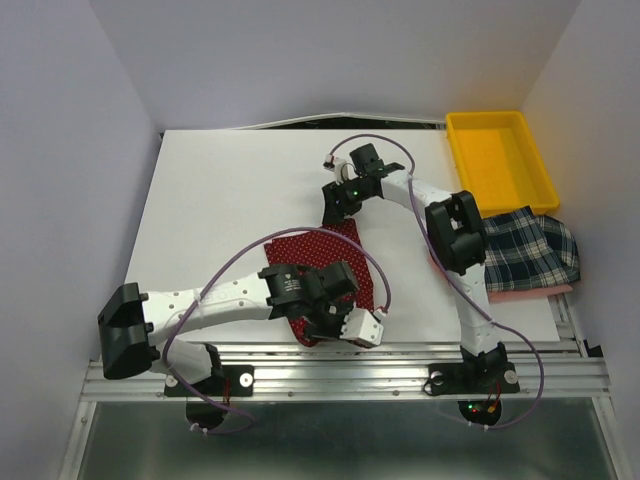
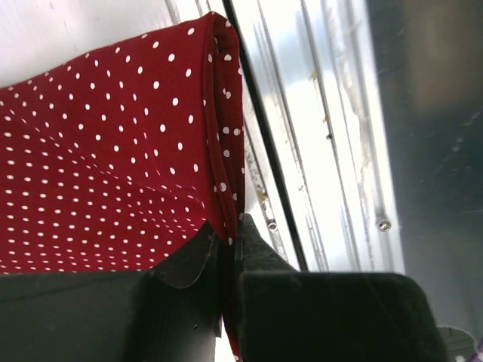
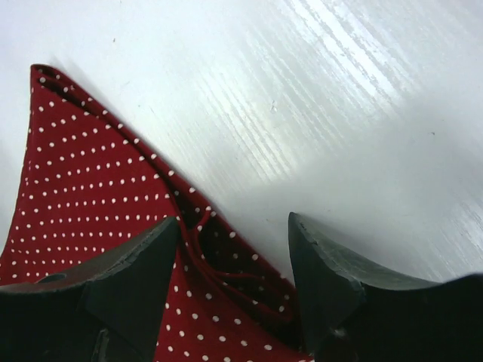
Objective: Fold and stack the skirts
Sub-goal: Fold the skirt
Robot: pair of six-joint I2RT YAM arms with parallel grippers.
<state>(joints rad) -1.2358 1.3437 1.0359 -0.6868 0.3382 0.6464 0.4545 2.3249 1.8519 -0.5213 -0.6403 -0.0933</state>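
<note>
The dark red skirt with white dots lies on the white table between my two grippers. My left gripper is at its near edge by the metal rail. Seen from the left wrist, this gripper is shut on the folded hem of the red skirt. My right gripper is at the skirt's far edge. In the right wrist view it stands open over a seamed corner of the red skirt, without gripping it. The plaid skirt lies folded at the right.
A yellow tray stands at the back right, just beyond the plaid skirt. A pink layer shows under the plaid. A metal rail runs along the table's near edge. White walls enclose the table on the left, back and right.
</note>
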